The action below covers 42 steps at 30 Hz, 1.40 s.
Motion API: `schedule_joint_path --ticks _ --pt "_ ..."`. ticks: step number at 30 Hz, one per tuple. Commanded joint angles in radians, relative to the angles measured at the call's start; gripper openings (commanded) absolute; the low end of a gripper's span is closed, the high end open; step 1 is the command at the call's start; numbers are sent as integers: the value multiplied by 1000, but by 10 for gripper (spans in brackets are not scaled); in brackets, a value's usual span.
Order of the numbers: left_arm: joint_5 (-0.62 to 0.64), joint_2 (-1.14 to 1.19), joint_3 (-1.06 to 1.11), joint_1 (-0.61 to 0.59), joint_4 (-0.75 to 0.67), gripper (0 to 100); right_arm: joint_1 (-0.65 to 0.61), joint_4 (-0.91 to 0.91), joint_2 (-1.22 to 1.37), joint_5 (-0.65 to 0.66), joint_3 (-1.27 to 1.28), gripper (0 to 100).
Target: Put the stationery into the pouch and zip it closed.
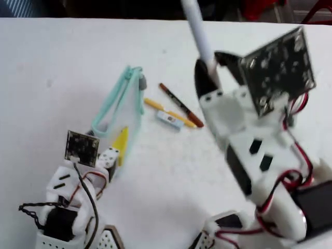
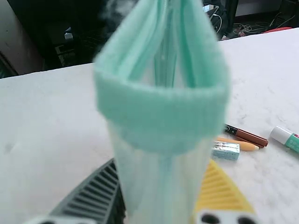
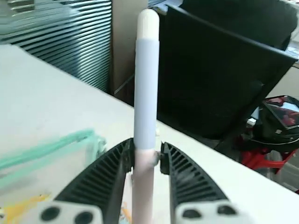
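Observation:
A clear pouch (image 1: 123, 106) with mint-green trim stands on edge on the white table, its open mouth (image 2: 161, 107) facing up. My left gripper (image 1: 115, 150) is shut on the pouch's near end, with a dark finger (image 2: 93, 200) on one side and a yellow finger (image 2: 219, 191) on the other. My right gripper (image 1: 207, 72) is shut on a white and lavender pen (image 1: 198, 31), held upright (image 3: 145, 88) above the table, right of the pouch. A brown pen (image 1: 180, 104), an orange pen (image 1: 167, 112) and a small blue eraser (image 1: 169, 120) lie beside the pouch.
A white-capped stick with a green label (image 2: 286, 138) lies past the pens. The table's far edge (image 1: 104, 18) borders a dark area with a black chair (image 3: 224, 70). Bare tabletop spreads to the left (image 1: 46, 78) and in the front middle.

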Motion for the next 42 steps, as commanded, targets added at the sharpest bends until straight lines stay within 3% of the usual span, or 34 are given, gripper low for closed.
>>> schedule_joint_path --ticks 1,9,23,27,31,42 --pt "2 1 -6 5 -2 186 -39 15 -105 -8 126 16" --pt "3 1 -12 7 6 187 -214 -166 -242 -9 376 16" --pt "66 1 -75 53 100 268 -458 -885 -360 -8 984 16" --pt "66 1 -75 53 98 268 -473 -1020 -360 -14 1100 16" --pt "68 1 -75 53 98 268 -469 -1191 -360 -100 1194 16" --pt "72 1 -77 53 98 268 -415 -1357 -361 -170 1359 16"
